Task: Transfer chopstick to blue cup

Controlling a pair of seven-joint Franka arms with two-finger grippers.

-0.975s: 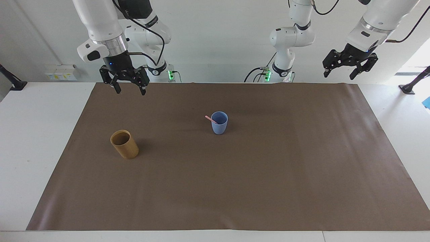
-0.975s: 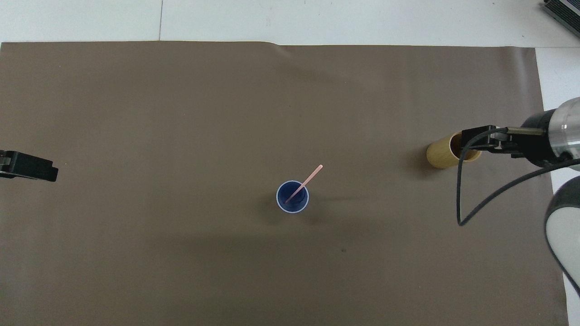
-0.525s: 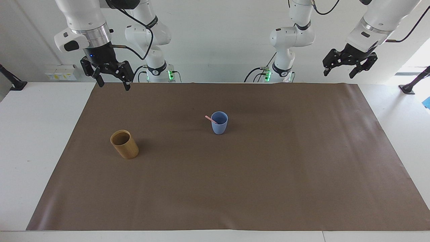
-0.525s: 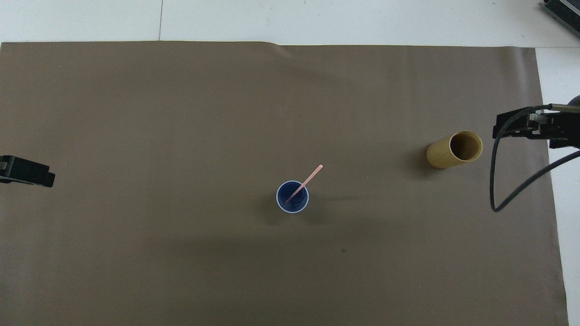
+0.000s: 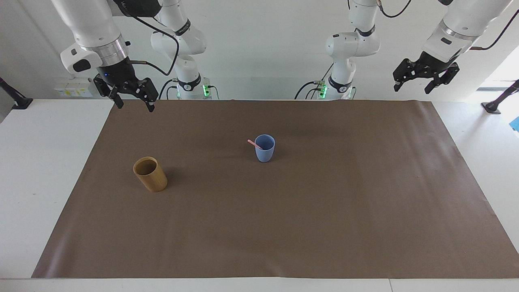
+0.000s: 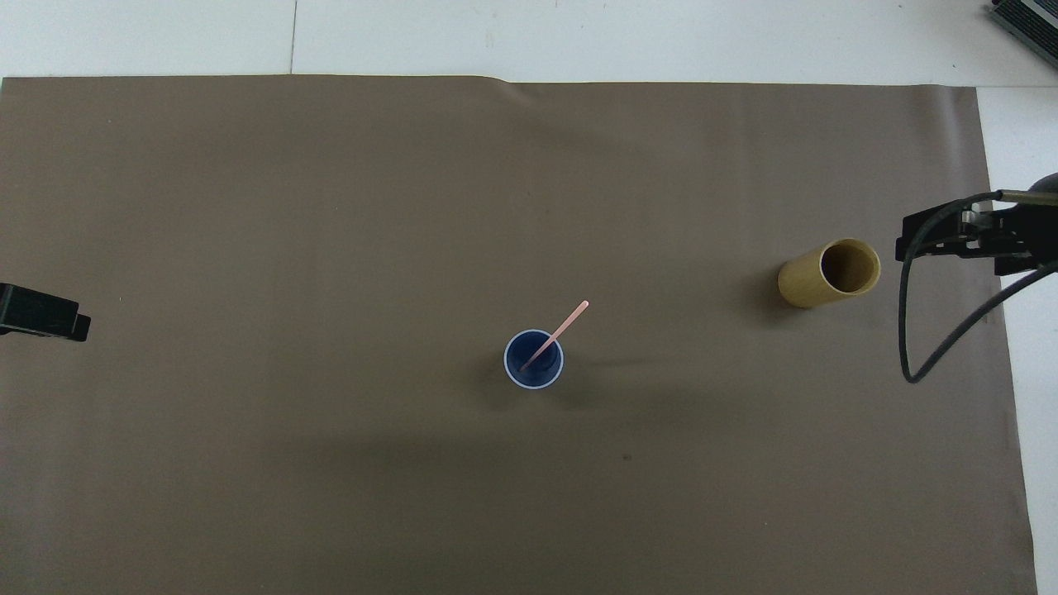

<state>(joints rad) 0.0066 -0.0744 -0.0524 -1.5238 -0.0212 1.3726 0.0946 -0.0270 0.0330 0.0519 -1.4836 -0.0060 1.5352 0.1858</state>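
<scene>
The blue cup (image 5: pixel 265 148) stands upright in the middle of the brown mat; it also shows in the overhead view (image 6: pixel 534 359). One pale-pink chopstick (image 5: pixel 254 143) stands in it and leans over the rim toward the right arm's end (image 6: pixel 564 324). My right gripper (image 5: pixel 135 106) is open and empty, raised over the mat's edge near its base; its tip shows in the overhead view (image 6: pixel 934 234). My left gripper (image 5: pixel 412 88) is open and empty, raised high at the left arm's end, and only its tip shows in the overhead view (image 6: pixel 41 312).
A taller golden-brown cylindrical cup (image 5: pixel 150 174) stands empty on the mat toward the right arm's end (image 6: pixel 829 273). The brown mat (image 5: pixel 324 211) covers most of the white table.
My right gripper has drawn back from over the golden-brown cup toward the right arm's end of the table and risen. My left gripper has shifted slightly outward. The cups and chopstick have not moved.
</scene>
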